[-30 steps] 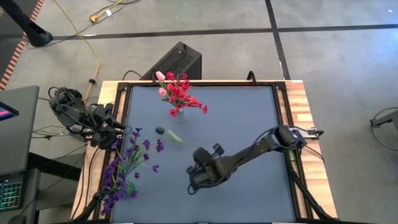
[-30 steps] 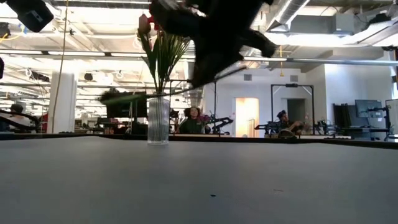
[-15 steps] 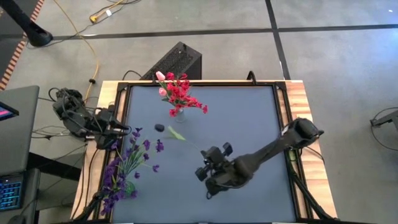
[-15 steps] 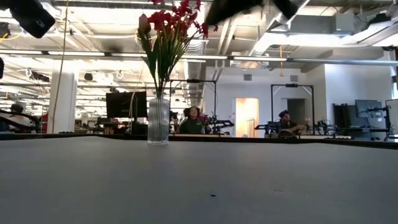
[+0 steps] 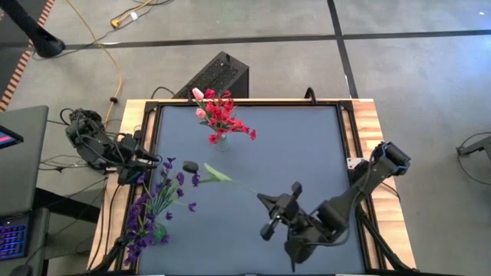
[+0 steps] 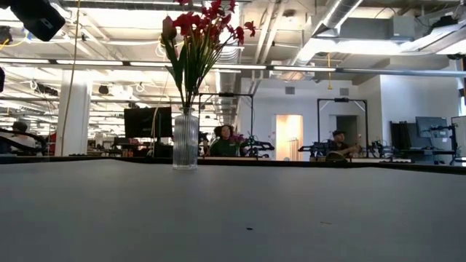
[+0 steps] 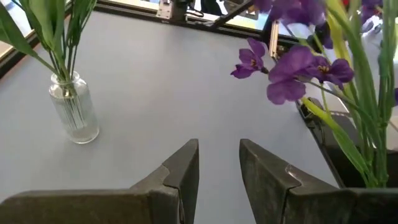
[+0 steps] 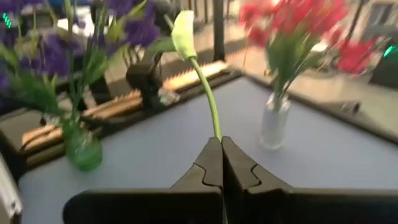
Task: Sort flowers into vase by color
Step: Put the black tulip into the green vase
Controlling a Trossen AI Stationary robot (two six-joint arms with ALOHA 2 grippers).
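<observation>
The right gripper (image 5: 270,217) hangs over the table's (image 5: 307,146) near-centre, at about 5 o'clock from the middle in the high view. Its fingers (image 8: 211,163) are pressed together on the lower end of a thin green stem (image 8: 209,99), so it has a single flower in hand. From the grip the stem runs out toward 10 o'clock across the table and ends in a dark bud (image 5: 190,165). In the right wrist view only a pale leaf (image 8: 183,32) shows plainly near the stem's far end. The bud's colour I cannot make out.

That long axis decides the next move. The flower's far tip lies between the two vases: the clear vase of red and pink flowers (image 5: 220,118) stands at 2 o'clock from the bud, near the far edge, and the green vase of purple flowers (image 5: 157,205) sits at 7 o'clock from it, by the left edge. Either one calls for tipping the stem upright, held end down, before lowering.

The left gripper (image 7: 219,171) waits at the table's left edge, at 9 o'clock, jaws slightly apart and empty, nearer the purple bunch than the right arm is.
</observation>
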